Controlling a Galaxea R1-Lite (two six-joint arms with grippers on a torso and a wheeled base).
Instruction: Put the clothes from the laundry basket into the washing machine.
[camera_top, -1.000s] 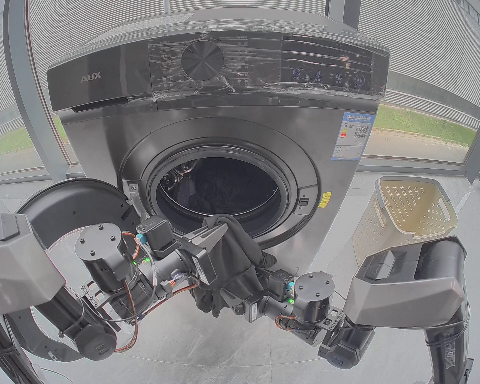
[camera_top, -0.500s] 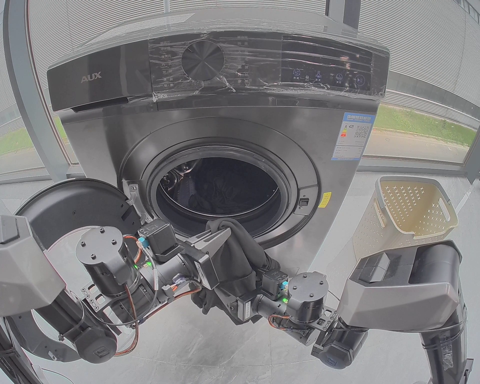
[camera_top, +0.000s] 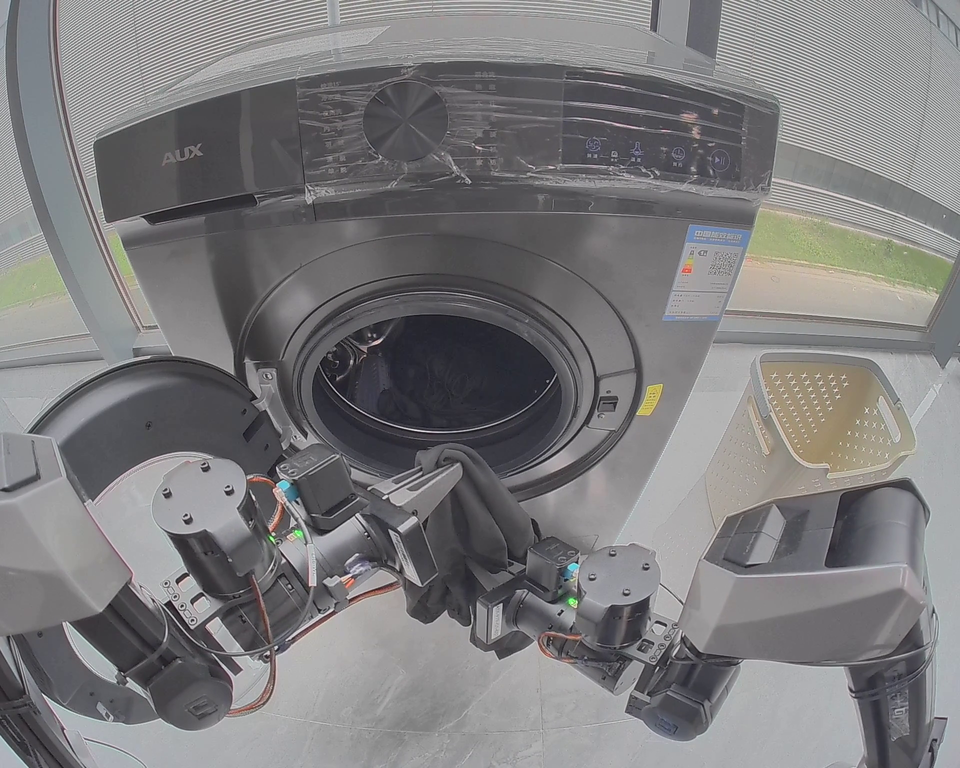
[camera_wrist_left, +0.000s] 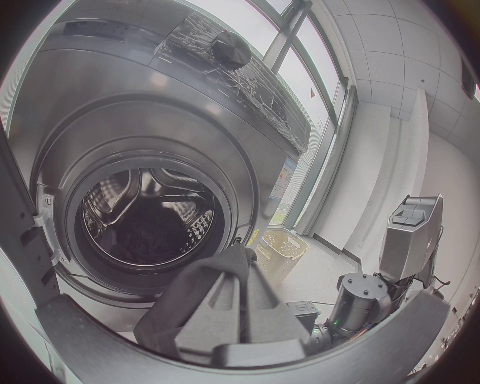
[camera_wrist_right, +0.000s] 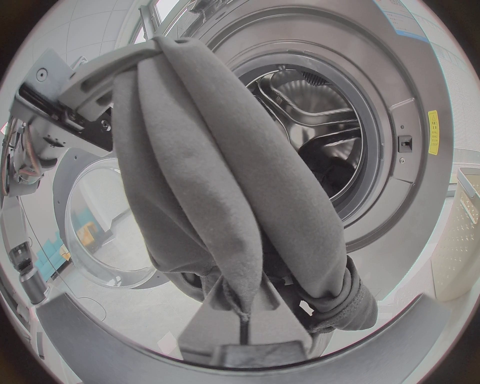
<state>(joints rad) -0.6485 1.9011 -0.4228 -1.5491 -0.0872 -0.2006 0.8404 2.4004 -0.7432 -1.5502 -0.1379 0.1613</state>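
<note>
The left tool (camera_wrist_left: 244, 272) and right tool (camera_wrist_right: 243, 302) both clamp the garment (camera_top: 482, 512), with the open washer (camera_top: 500, 250) just ahead.

The head camera looks forward and down at the washing machine (camera_top: 450, 250). Both wrist cameras face its drum opening (camera_wrist_left: 145, 220) at close range. All views share the garment (camera_wrist_right: 225, 190).

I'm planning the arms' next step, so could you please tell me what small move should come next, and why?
Probably open the left gripper, leaving the right gripper to hold the garment. The left gripper and right gripper are both shut on it, it hangs outside by the lower rim, and the door stands wide open.
</note>
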